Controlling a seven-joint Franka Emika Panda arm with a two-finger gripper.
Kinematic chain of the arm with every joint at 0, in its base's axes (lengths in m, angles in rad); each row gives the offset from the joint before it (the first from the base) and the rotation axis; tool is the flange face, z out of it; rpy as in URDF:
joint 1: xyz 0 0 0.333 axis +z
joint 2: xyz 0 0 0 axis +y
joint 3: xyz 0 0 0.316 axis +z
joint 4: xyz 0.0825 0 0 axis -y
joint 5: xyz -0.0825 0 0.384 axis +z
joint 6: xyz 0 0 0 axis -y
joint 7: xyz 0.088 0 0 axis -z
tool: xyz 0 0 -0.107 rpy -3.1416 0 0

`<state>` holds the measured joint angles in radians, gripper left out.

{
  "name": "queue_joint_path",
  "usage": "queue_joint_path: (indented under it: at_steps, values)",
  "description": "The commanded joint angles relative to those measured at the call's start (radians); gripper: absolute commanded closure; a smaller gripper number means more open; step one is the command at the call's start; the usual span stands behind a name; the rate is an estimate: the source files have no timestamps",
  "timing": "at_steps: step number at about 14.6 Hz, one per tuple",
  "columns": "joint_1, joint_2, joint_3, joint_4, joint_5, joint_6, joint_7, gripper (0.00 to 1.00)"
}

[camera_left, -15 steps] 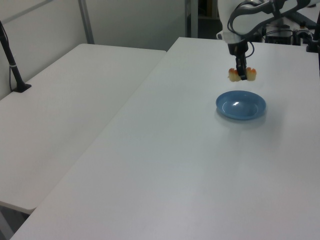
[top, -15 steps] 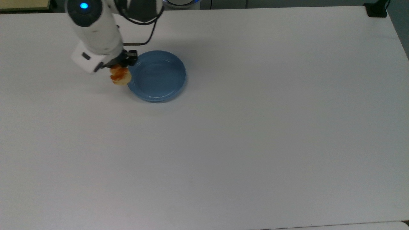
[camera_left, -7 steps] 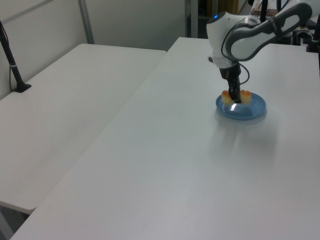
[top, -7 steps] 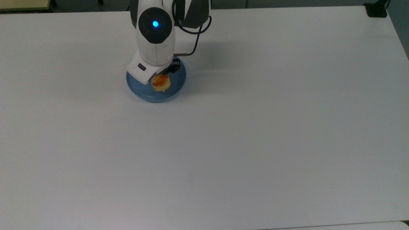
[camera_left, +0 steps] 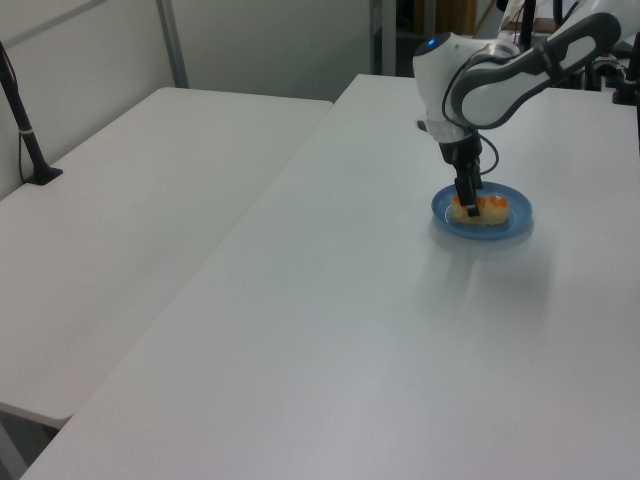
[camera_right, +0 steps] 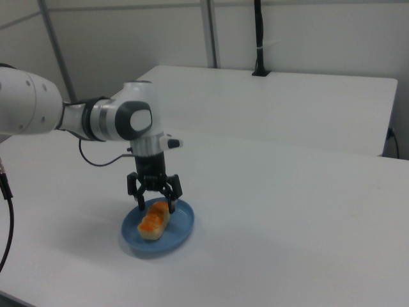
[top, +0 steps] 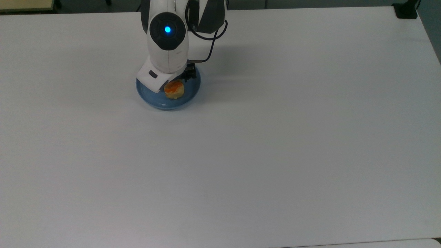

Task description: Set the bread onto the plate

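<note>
The bread (camera_right: 154, 220) is lying inside the plate (camera_right: 182, 231), toward the right view's left half of the dish. My claw (camera_right: 154, 203) is hanging directly over it with its fingers (camera_right: 171, 190) spread apart, gripping nothing. I am judging the release as made; I should be rising straight up, keeping the fingers clear so the bread is not dragged onto the tabletop (top: 275, 137).
</note>
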<state>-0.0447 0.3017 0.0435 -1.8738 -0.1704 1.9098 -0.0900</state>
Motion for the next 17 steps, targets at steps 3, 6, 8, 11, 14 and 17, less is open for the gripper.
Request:
queue_joint_path:
  at_steps: [3, 6, 8, 11, 14, 17]
  values:
    - [0.071, -0.117, -0.008, 0.168, 0.038, -0.15, 0.097, 0.0]
    - [0.114, -0.185, -0.016, 0.193, 0.038, -0.147, 0.235, 0.0]
    - [0.14, -0.249, -0.024, 0.193, 0.038, -0.153, 0.277, 0.0]
    - [0.147, -0.32, -0.024, 0.193, 0.043, -0.239, 0.315, 0.0]
    - [0.164, -0.329, -0.024, 0.193, 0.065, -0.296, 0.315, 0.0]
    - [0.163, -0.329, -0.024, 0.193, 0.071, -0.296, 0.303, 0.0]
